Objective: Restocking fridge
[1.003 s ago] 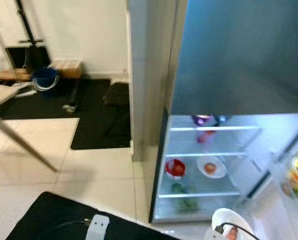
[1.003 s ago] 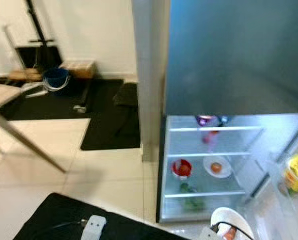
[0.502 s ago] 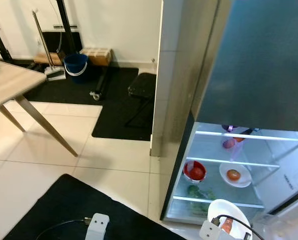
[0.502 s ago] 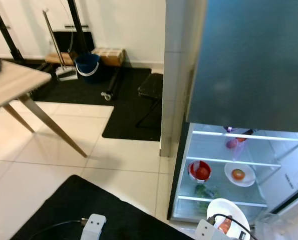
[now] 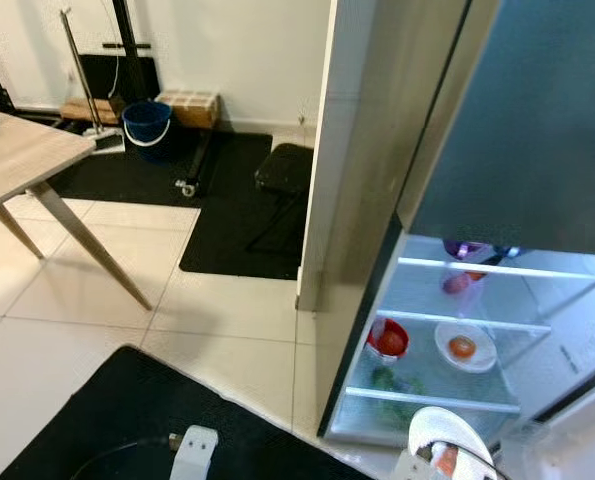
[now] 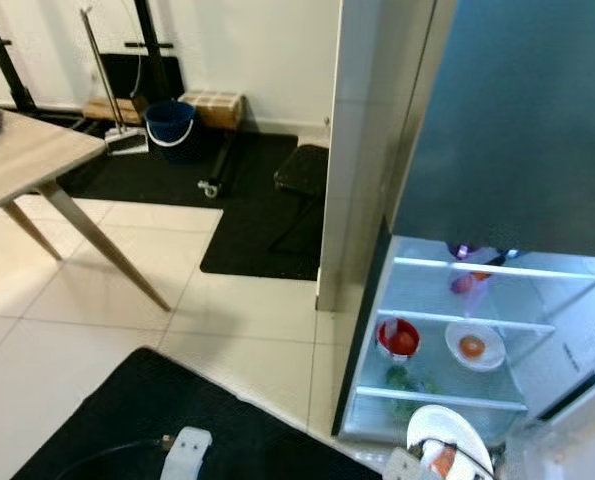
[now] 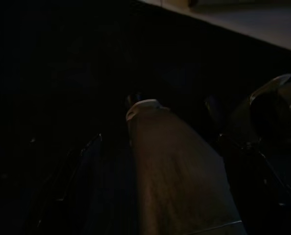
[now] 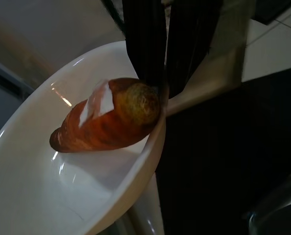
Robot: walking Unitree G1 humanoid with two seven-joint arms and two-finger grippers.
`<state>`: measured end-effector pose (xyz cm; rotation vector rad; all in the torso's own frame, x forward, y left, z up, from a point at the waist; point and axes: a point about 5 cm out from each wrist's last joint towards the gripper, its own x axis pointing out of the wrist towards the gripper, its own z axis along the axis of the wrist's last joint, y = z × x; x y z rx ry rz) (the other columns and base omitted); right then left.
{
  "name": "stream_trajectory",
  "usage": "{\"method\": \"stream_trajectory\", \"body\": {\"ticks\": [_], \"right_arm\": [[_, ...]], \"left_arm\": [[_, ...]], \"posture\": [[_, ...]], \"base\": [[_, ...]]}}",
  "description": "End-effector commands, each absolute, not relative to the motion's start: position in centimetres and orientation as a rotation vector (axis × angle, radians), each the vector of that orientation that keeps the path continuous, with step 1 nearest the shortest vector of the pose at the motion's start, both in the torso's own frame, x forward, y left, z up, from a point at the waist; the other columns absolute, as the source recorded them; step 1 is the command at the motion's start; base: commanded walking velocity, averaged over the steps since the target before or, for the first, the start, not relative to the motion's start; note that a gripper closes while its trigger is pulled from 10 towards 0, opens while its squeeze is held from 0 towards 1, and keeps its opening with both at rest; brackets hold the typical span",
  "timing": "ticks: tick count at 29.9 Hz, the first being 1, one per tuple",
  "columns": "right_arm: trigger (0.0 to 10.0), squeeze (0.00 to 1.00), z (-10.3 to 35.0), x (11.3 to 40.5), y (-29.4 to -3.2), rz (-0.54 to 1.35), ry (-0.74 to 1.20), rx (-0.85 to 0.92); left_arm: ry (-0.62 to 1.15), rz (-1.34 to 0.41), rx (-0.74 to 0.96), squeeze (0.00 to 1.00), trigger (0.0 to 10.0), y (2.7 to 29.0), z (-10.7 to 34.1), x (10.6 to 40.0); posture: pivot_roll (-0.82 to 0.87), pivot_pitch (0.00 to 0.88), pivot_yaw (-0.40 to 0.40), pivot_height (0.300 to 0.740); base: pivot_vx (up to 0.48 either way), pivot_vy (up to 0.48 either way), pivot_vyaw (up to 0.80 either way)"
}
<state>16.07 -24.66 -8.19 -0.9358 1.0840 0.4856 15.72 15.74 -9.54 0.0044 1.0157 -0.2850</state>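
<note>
Two black fingers of the right gripper are clamped on the rim of a white bowl, one inside and one outside the edge. An orange carrot lies in the bowl, its end touching the inner finger. In the eye views the bowl hangs just in front of the fridge, below its lowest shelf, with the carrot showing as a small orange shape inside.

The fridge's lower compartment stands open and lit. On its top shelf sit a purple item and a dark one beside it, too small to name. On the next level down, a reddish item stands toward the middle. Below that, a red bowl holding something red sits toward the fridge's left wall, and a white plate with an orange fruit sits just right of it. Under those, some greens lie on the lowest shelf. The fridge door is swung out at the right, blurred at the frame edge.

Left of the fridge, a black mat lies on the pale tile floor, with a black stool on it. Farther left along the wall stand a blue bucket and a cardboard box. A wooden table stands well left of the fridge.

The left wrist view is very dark; I cannot tell whether the left gripper is open or closed.
</note>
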Motion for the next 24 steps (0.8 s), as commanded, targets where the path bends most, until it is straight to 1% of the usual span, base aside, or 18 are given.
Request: {"method": "stream_trajectory", "body": {"ticks": [1,20,24], "right_arm": [[10.0,0.0,-8.0,16.32,-24.97,0.479,1.075,-0.958],[10.0,0.0,-8.04,15.99,-25.34,0.465,1.089,-0.956],[10.0,0.0,-8.26,15.51,-25.27,0.41,1.116,-0.856]], "left_arm": [[1.029,-0.283,0.004,0.0,10.0,15.69,-9.71,15.34],[1.028,-0.311,-0.035,0.0,10.0,14.99,-9.81,15.01],[1.028,-0.31,-0.035,0.0,10.0,14.98,-9.79,15.06]], "posture": [[-0.03,0.0,-0.023,0.74],[-0.04,0.0,-0.021,0.74],[-0.03,0.0,-0.021,0.74]], "base": [[0.0,0.0,0.0],[0.0,0.0,0.0],[0.0,0.0,0.0]]}}
